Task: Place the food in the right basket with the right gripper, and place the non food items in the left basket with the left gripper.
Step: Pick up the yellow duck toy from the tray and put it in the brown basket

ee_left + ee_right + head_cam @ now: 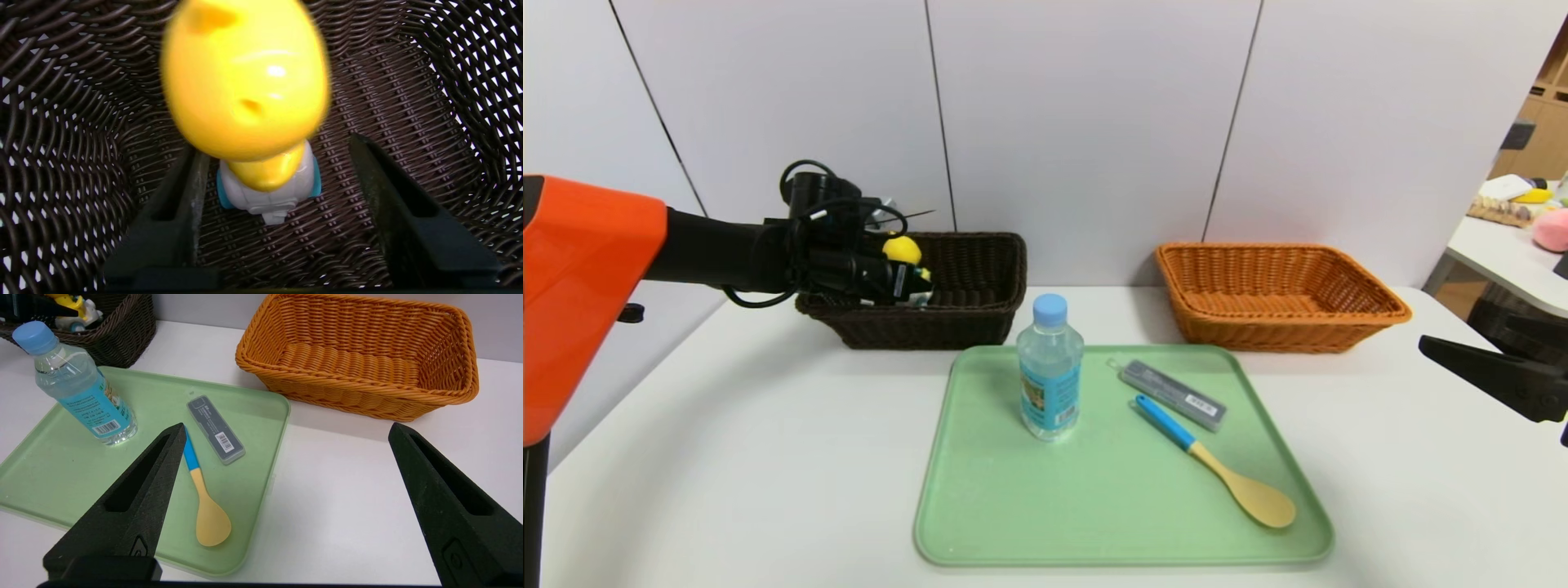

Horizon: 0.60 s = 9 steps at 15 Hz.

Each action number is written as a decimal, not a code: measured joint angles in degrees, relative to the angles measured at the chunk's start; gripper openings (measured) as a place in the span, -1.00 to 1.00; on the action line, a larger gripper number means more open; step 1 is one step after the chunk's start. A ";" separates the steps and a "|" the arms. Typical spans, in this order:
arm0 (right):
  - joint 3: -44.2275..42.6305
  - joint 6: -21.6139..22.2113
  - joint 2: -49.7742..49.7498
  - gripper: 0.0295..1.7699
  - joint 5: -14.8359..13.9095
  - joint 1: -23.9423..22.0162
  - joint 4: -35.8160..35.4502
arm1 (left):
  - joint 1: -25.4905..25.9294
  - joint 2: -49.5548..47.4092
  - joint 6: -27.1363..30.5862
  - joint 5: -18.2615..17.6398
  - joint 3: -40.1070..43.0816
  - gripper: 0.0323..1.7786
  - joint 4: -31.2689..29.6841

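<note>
Head view: the left gripper (pixel 907 282) reaches over the near-left end of the dark basket (pixel 980 314), at about ten o'clock from the green tray (pixel 980 523), so that the duck toy (pixel 903 249) goes in with the non-food things. In the left wrist view the fingers (pixel 175 212) stand apart on either side of the toy's white and blue wheeled base, with wicker showing between each finger and the toy; the grip looks let go, though whether the duck already rests on the basket floor cannot be told.

The right gripper (pixel 1494 371) waits at three o'clock, beyond the tray's edge, spread wide and holding nothing, seemingly kept back for the food.

The bottle (pixel 1050 367) stands upright near the tray's middle, toward twelve o'clock, not yet moved. The grey case (pixel 1174 395) and the spoon (pixel 1217 465) lie side by side toward two and four o'clock, close but not clearly touching, the spoon's blue handle pointing in toward the bottle. The orange basket (pixel 1372 314), at one o'clock from the tray, holds nothing.

The count: two baskets, one tray, one bottle, one duck, one spoon, one case. By the look of it, one item of four is dealt with.
</note>
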 joint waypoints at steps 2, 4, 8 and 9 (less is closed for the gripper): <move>0.00 0.00 -0.05 0.93 0.00 -0.05 -0.11 | 0.02 -0.06 -0.01 0.02 -0.01 0.49 0.00; -0.06 0.02 -0.09 0.93 0.00 -0.02 -0.46 | 0.02 -0.76 0.00 0.09 -0.11 0.58 0.00; -0.06 0.02 -0.60 0.93 1.18 0.04 -0.35 | -0.76 -5.38 0.52 2.06 -0.09 0.71 0.05; -0.06 0.00 -0.74 0.93 1.83 0.22 -0.10 | -1.05 -7.36 0.88 2.30 -0.04 0.74 0.13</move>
